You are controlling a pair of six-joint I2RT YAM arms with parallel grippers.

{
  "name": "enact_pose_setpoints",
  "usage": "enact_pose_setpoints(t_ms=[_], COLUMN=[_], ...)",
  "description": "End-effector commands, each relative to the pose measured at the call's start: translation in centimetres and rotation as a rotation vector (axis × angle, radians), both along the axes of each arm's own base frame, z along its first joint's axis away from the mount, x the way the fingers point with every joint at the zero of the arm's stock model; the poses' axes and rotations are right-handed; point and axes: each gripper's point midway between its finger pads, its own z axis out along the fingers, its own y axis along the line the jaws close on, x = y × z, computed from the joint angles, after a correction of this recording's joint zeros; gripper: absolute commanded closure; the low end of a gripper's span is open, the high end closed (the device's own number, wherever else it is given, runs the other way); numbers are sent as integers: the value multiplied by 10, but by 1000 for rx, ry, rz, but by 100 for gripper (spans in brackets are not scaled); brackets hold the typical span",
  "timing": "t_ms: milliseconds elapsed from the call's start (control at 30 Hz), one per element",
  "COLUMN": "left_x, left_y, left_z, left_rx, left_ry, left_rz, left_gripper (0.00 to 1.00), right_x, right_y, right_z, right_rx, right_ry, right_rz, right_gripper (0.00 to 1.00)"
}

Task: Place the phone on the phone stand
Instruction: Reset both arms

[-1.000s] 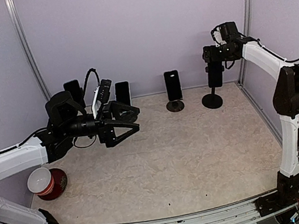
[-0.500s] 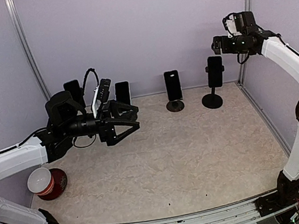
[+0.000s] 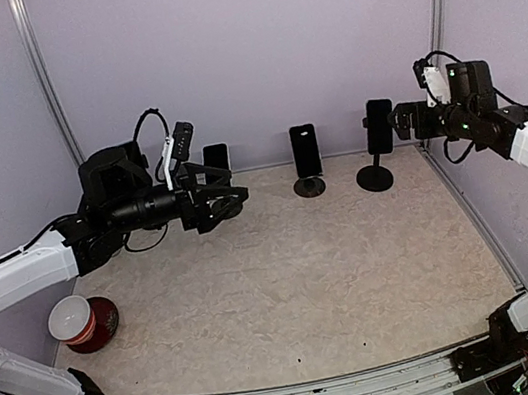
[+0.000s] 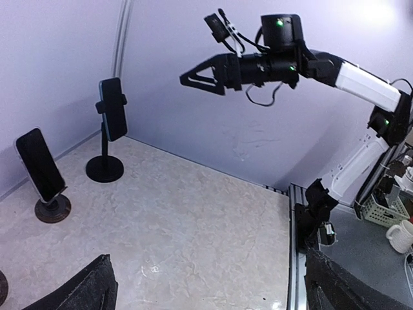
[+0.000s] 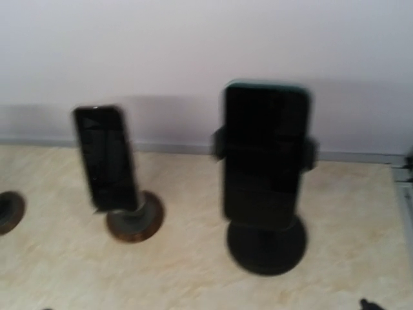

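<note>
Left claw and right claw both gape empty while the phone sits on its stand, a second phone beside.

Loaded phone stands are lining the back wall; a cup is blocking the near-left corner; mid-tabletop is lying open.

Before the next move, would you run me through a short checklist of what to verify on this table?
1. The phone sits upright in the clamp of the tall stand: ok.
2. The right gripper is open and apart from that phone: ok.
3. The left gripper is open and holds nothing: ok.
4. The middle phone leans on its low stand: ok.
5. Seating of the third phone, partly hidden behind the left gripper: cannot tell.
</note>
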Motion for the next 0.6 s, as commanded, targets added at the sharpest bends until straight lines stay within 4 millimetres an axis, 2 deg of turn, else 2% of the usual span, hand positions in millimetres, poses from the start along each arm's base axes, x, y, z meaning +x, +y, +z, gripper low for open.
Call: enact_pose_setpoints(t_ms=[0, 167, 300, 433, 567], left_x=[22, 26, 11, 10, -2], left_y=[17, 26, 28, 39, 49], left_z=[14, -4, -17, -33, -44], left_rx=[-6, 3, -23, -7, 2], left_ry=[-8, 47, 25, 4, -78], left_rz=[172, 230, 180, 227, 223], left_gripper=[1, 1, 1, 1, 1], right_x=[-24, -51, -66, -85, -99], right_y=[22, 50, 73, 99, 118], right_z=[-6, -48, -71, -90, -111], right_rx=[25, 69, 48, 58, 64], right_ry=[-52, -12, 0, -11, -34], right_rz=[72, 152, 205, 276, 309], right_gripper=[0, 0, 0, 0, 0])
